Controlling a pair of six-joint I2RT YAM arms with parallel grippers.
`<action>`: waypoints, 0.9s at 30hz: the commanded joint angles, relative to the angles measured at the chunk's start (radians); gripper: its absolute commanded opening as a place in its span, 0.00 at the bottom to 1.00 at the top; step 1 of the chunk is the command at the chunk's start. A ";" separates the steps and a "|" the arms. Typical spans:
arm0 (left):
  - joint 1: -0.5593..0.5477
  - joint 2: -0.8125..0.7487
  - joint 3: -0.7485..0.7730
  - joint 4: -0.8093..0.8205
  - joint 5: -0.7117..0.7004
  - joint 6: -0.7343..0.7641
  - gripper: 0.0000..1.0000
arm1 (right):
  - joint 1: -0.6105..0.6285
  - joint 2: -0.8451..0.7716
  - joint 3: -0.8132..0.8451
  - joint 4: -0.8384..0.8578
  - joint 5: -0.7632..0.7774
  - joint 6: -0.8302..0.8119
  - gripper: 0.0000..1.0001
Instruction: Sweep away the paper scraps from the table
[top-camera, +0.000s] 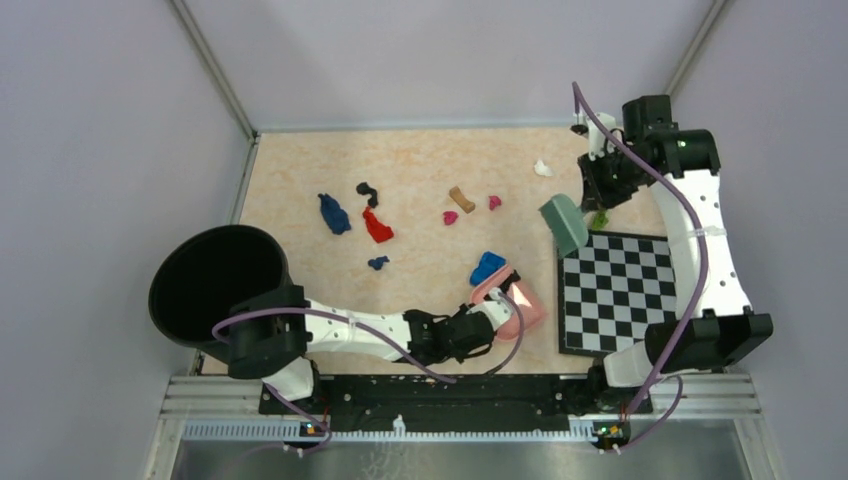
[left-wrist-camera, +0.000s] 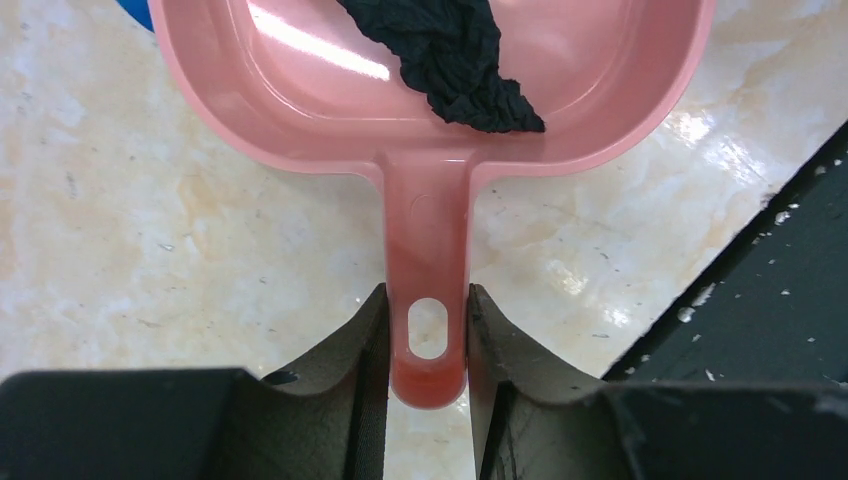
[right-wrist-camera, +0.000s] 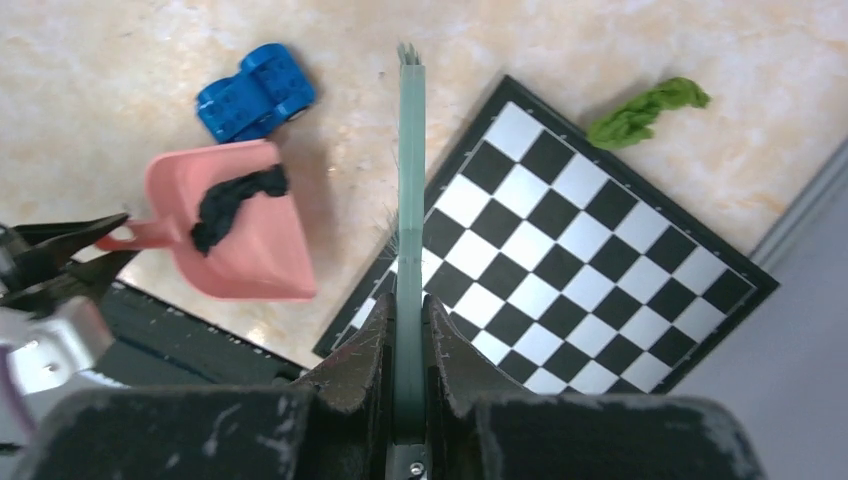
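Observation:
My left gripper (left-wrist-camera: 428, 300) is shut on the handle of a pink dustpan (left-wrist-camera: 300, 90), which rests near the table's (top-camera: 420, 160) front edge. A black paper scrap (left-wrist-camera: 455, 55) lies in the pan. My right gripper (right-wrist-camera: 408, 305) is shut on a flat grey-green brush (right-wrist-camera: 409, 180), held above the far left corner of the chequered board (top-camera: 618, 292). Loose scraps lie on the table: dark blue (top-camera: 333, 214), black (top-camera: 368, 191), red (top-camera: 377, 226), brown (top-camera: 461, 199), magenta (top-camera: 450, 217), white (top-camera: 542, 168) and green (right-wrist-camera: 648, 108).
A bright blue toy (top-camera: 487, 267) sits just beside the dustpan. A round black bin (top-camera: 215, 285) stands at the table's front left corner. Grey walls and a metal frame close in the far and side edges.

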 joint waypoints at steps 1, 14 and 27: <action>-0.002 -0.069 -0.052 0.283 -0.090 0.150 0.00 | -0.042 0.086 0.061 0.046 0.114 -0.038 0.00; 0.118 0.119 0.482 -0.308 -0.014 0.285 0.00 | -0.130 0.288 0.173 0.251 0.412 -0.134 0.00; 0.357 0.287 0.757 -0.456 0.072 0.442 0.00 | -0.140 0.457 0.229 0.382 0.518 -0.179 0.00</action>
